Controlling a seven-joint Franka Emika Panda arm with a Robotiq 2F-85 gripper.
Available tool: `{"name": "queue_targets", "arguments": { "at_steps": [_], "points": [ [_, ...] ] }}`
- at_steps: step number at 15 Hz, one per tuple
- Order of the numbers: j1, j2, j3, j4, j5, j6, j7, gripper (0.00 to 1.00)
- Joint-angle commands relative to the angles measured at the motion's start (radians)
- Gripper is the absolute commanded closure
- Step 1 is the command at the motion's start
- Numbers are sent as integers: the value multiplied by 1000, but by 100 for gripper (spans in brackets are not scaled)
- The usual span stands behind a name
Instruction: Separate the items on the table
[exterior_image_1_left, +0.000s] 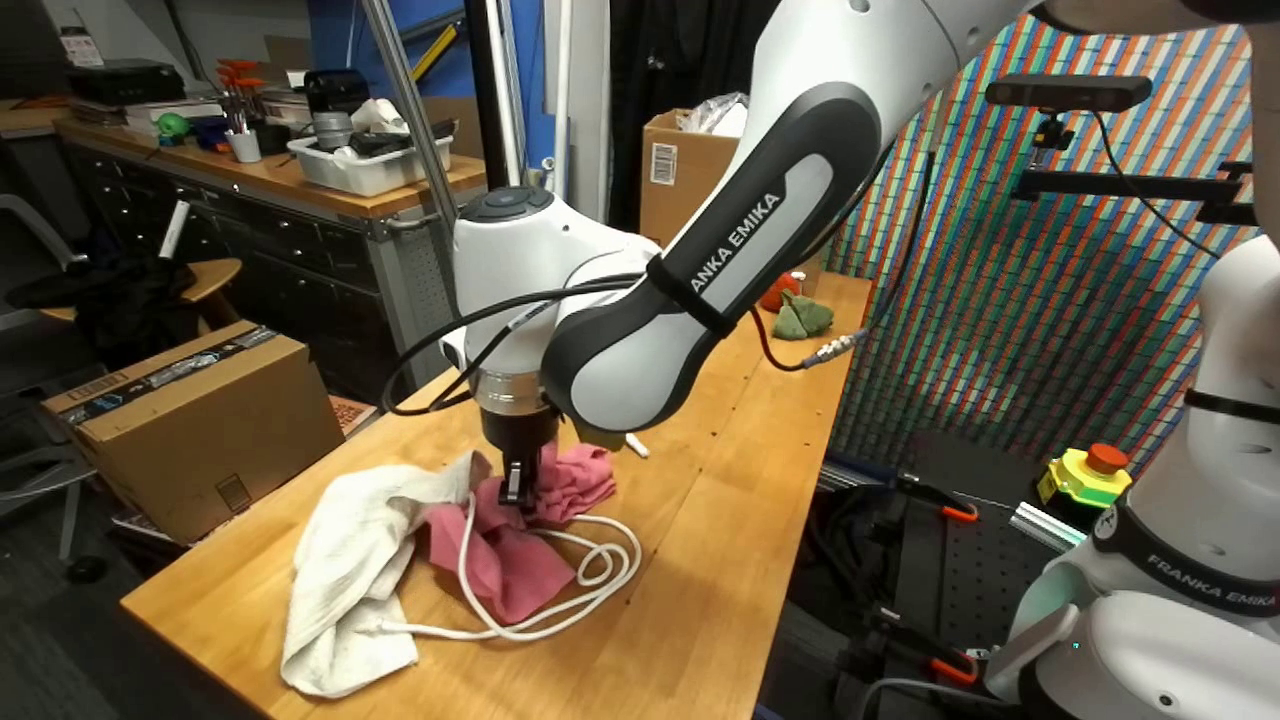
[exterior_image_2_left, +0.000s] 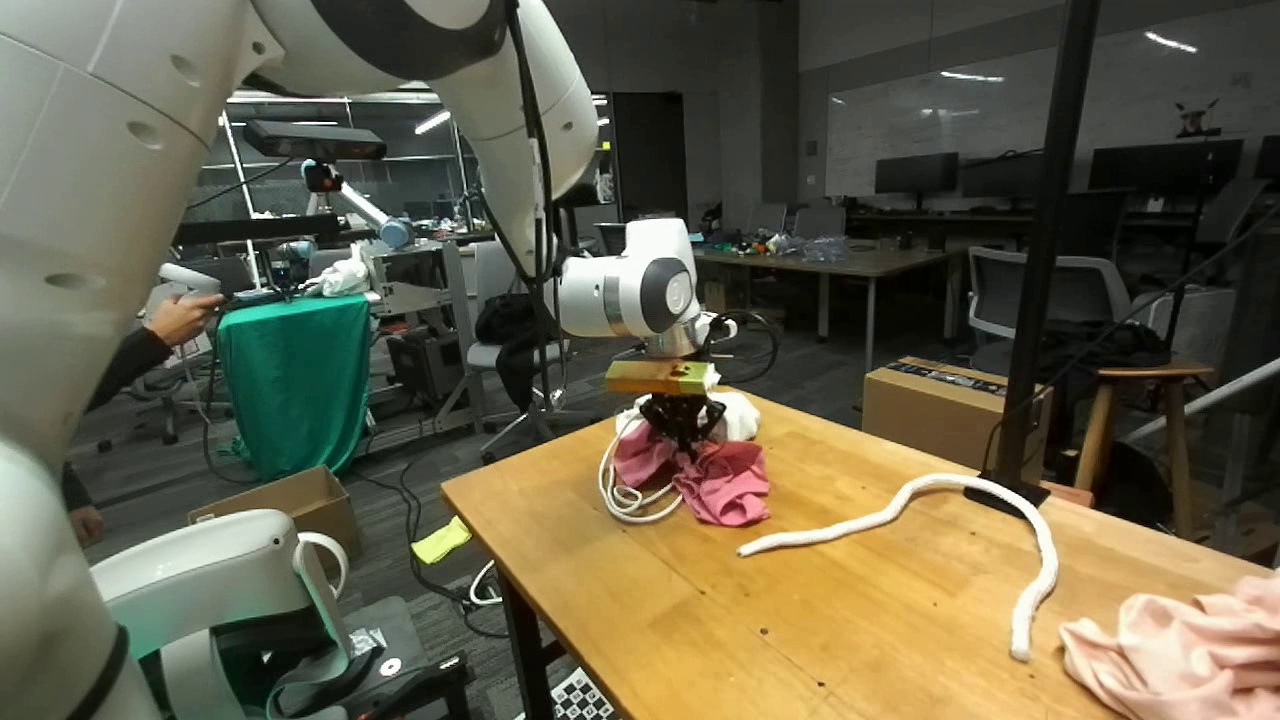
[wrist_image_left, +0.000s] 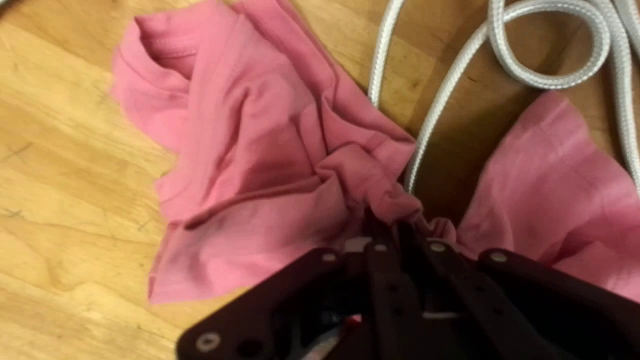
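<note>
On the light-brown wooden table (exterior_image_1_left: 720, 530) lies a heap of soft items. A white cloth (exterior_image_1_left: 350, 570) is at the table's end, with a pink-red cloth (exterior_image_1_left: 515, 575) beside it. A thin white rope (exterior_image_1_left: 440, 631) loops around and over the pink-red cloth, its coils also seen in the wrist view. My gripper (wrist_image_left: 391, 225) points down into the heap, its fingers nearly together with bunched pink-red cloth (wrist_image_left: 240, 125) pinched at the tips. Cloth spreads out on either side of the jaws and still touches the wood. The exact tips are partly hidden by the folds.
A thick white rope (exterior_image_2_left: 830, 530) curves along the table, and a pale pink cloth (exterior_image_2_left: 1180, 650) lies beyond it. A black post (exterior_image_2_left: 1045, 250) rises at the table's edge. Green cloth (exterior_image_1_left: 803, 317) sits toward the far end. A cardboard box (exterior_image_1_left: 210, 430) stands beside the table.
</note>
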Motion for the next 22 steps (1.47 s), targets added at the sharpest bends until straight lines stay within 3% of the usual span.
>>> {"name": "queue_targets", "arguments": {
  "at_steps": [1,9,13,22],
  "points": [
    [18,-148,-18,-106,-29,-44,45,94],
    [13,-462,-5,-305,-144,9,207,94],
    [-18,-589,19,-371,-214,-19,290,94],
    [-158,-704,17,-501,-289,-80,372,94]
  ]
}}
